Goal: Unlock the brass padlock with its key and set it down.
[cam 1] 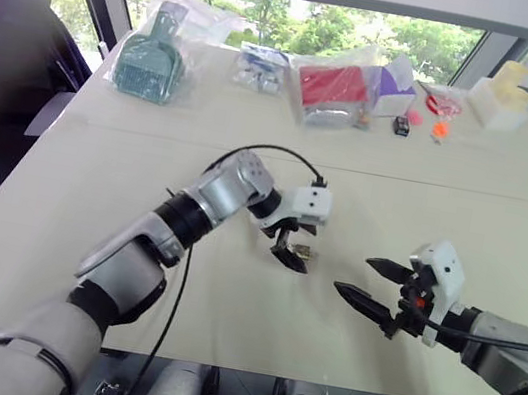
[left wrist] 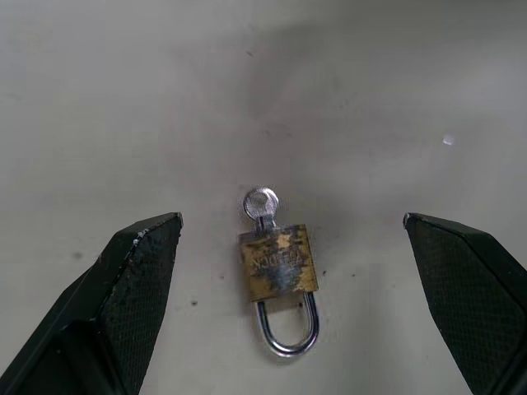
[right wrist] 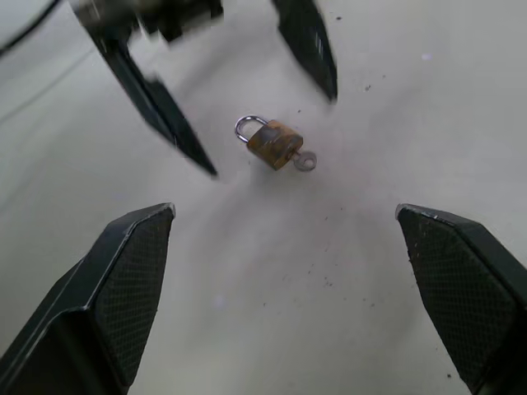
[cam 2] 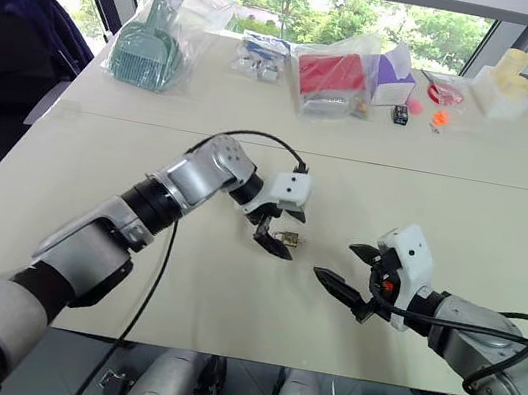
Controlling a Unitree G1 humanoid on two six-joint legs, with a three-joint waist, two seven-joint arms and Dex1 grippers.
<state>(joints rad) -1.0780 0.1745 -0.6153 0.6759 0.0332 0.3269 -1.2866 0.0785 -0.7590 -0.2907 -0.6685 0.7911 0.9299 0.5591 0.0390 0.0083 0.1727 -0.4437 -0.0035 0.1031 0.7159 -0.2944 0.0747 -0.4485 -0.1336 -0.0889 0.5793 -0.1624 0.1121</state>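
Right gripper [cam 1: 370, 279] open; left gripper [cam 1: 293, 246] straddling brass padlock [left wrist: 278, 263].

Bare tabletop [cam 1: 221, 332] surrounds the brass padlock [left wrist: 278, 265], its key [left wrist: 261, 202] inserted; the left gripper [cam 1: 293, 246], jaws wide, straddles it, blocking approach from above, while bagged items [cam 1: 335, 90] line the far edge.

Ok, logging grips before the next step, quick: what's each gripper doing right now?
Left gripper: open, holding nothing, fingers either side of the brass padlock lying on the table.
Right gripper: open, empty.
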